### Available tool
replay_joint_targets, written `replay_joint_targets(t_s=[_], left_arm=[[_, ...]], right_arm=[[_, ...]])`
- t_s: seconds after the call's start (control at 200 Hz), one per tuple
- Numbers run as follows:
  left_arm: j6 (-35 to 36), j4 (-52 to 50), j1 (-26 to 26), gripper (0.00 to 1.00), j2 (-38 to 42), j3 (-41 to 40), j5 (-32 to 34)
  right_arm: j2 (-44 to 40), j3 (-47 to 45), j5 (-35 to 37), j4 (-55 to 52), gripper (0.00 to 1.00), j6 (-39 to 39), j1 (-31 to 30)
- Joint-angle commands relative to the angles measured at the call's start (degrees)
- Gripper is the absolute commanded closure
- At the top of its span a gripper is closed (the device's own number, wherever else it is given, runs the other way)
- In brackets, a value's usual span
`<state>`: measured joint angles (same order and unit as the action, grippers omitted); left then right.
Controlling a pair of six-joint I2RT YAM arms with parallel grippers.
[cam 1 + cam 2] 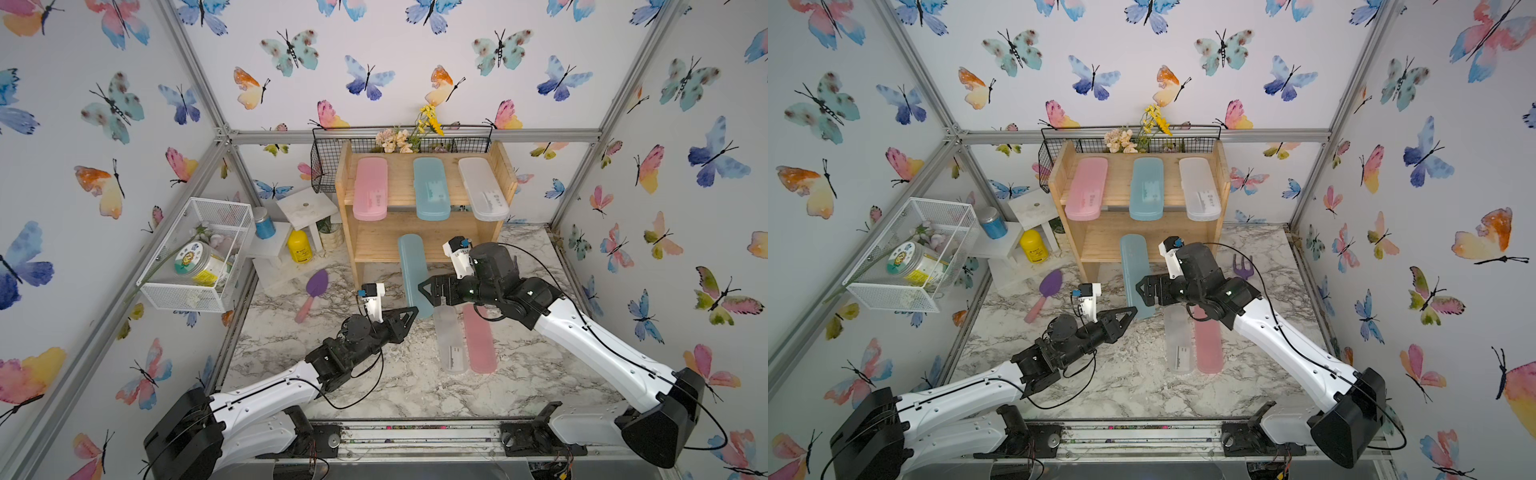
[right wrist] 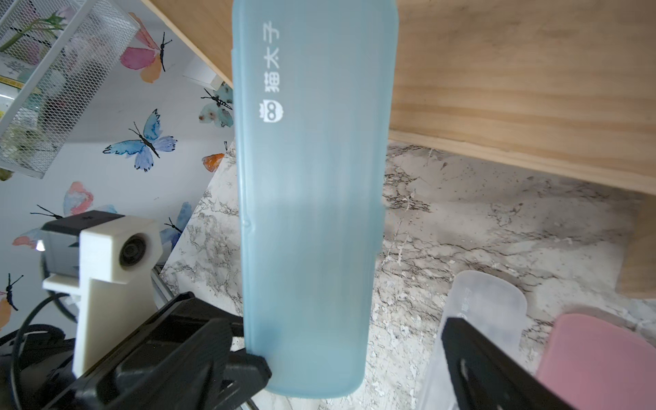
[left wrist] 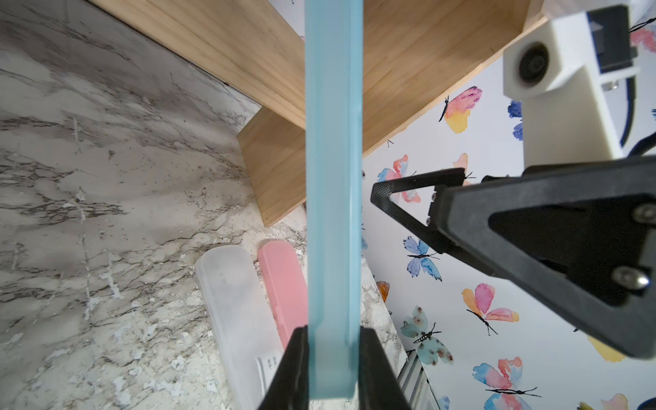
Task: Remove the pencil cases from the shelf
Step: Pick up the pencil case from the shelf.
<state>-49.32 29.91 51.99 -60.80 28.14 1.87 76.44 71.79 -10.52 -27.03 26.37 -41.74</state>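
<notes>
Both arms have smooth white shells with big black joints. Thin black cables loop along them. Each pincer (image 1: 413, 312) (image 1: 423, 286) is black with pointy triangle fingers (image 3: 401, 209) and shiny silver screws. A small white camera block (image 1: 372, 293) sits on each wrist.

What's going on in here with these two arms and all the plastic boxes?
The robot is clearing pencil cases off a wooden shelf. Its left gripper is shut on the near end of a teal pencil case. The right gripper stands open just short of that case. A clear case and a pink case lie on the table; three cases remain on the top tier.
</notes>
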Motion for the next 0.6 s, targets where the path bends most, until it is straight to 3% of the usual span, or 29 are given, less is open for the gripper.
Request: replay_joint_targets(t_s=[0.0,0.596], left_arm=[[1.17,-0.16,0.57,0.9,1.9,-0.34,2.53],[1.72,-1.06,0.95,0.9,4.72,-1.67,3.14]], right_arm=[[2.13,2.02,-0.46,3.31,0.01,0.84,-1.77],[8.69,5.29,0.87,5.73,0.01,1.13,-3.84]])
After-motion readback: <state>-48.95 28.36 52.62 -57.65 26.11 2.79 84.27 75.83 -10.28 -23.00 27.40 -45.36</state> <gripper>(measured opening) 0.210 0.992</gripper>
